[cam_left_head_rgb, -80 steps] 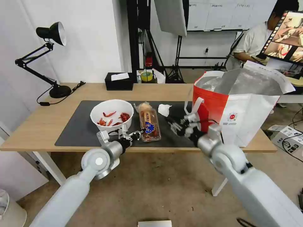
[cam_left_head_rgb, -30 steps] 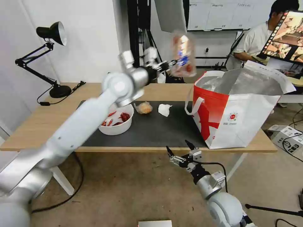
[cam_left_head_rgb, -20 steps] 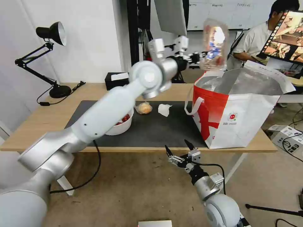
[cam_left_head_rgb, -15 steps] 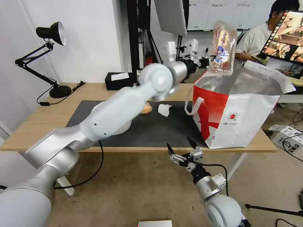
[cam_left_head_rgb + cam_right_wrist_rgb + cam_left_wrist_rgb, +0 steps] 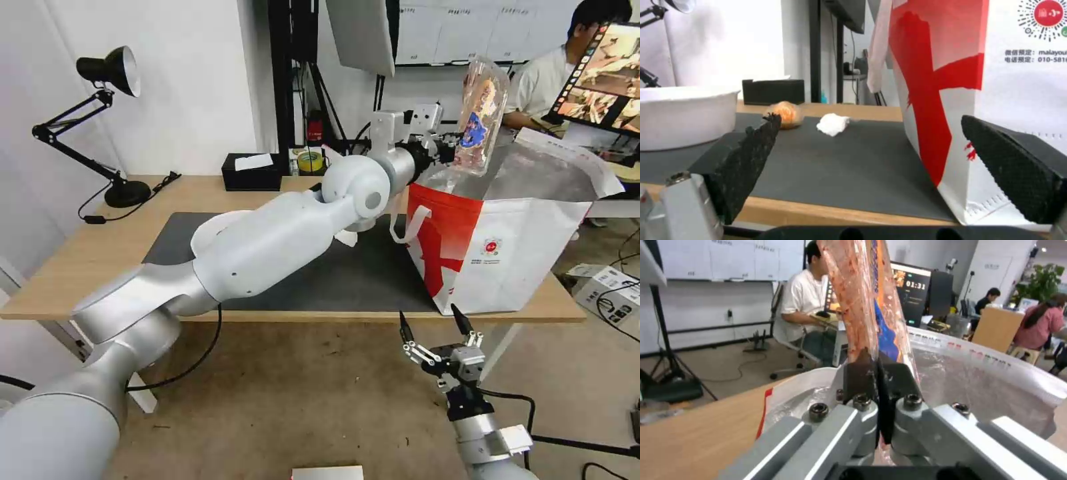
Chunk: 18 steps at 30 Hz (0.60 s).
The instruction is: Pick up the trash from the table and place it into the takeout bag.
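My left gripper (image 5: 449, 148) is shut on the lower edge of the clear plastic tray with reddish-brown food (image 5: 481, 110), which stands on end above the open mouth of the takeout bag (image 5: 513, 233). The left wrist view shows the gripper (image 5: 878, 373) pinching the tray (image 5: 865, 296) over the bag's foil lining (image 5: 978, 380). On the table's dark mat (image 5: 840, 160) lie the white bowl (image 5: 684, 113), the small bag of orange food (image 5: 784, 114) and the crumpled tissue (image 5: 832, 124). My left arm hides most of the bowl (image 5: 202, 233) in the head view. The right gripper (image 5: 431, 320) hangs open in front of the table's front edge.
A black desk lamp (image 5: 110, 120) stands at the table's (image 5: 80, 267) far left corner, and a black tissue box (image 5: 252, 172) sits at the back edge. A person sits at a desk behind the bag. A cardboard box (image 5: 610, 293) lies on the floor at right.
My left gripper lifted the tray off the mat and carried it up and right to above the bag's mouth. The right gripper drew back from the mat to in front of the table edge.
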Available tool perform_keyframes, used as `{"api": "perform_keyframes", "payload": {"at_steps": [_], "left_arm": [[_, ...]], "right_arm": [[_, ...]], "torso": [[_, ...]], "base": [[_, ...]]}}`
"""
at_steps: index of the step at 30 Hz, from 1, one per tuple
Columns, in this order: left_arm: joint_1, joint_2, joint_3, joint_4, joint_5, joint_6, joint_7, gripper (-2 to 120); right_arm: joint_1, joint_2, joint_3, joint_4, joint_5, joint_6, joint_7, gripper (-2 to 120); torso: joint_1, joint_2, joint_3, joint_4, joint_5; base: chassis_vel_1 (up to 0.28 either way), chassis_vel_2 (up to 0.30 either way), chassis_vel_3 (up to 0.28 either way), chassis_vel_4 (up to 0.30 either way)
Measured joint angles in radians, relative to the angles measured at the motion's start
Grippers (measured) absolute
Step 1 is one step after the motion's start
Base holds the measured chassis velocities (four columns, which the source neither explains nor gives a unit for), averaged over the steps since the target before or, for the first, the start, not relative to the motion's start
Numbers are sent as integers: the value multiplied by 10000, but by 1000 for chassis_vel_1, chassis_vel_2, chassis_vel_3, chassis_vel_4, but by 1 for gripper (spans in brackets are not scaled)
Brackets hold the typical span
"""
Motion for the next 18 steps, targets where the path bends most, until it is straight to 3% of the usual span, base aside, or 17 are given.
{"api": "perform_keyframes", "payload": {"at_steps": [8,18], "left_arm": [[18,9,407,-20,263,-86,432,0],[103,23,752,122,643,-315,469,0]], "right_arm": [[64,35,-56,-100,-16,-11,6,100],[91,26,-91,-135,48,-46,-7,100]], "torso": [[0,0,0,1,0],[0,0,0,0,0]], "base": [[0,0,0,0],[0,0,0,0]]}}
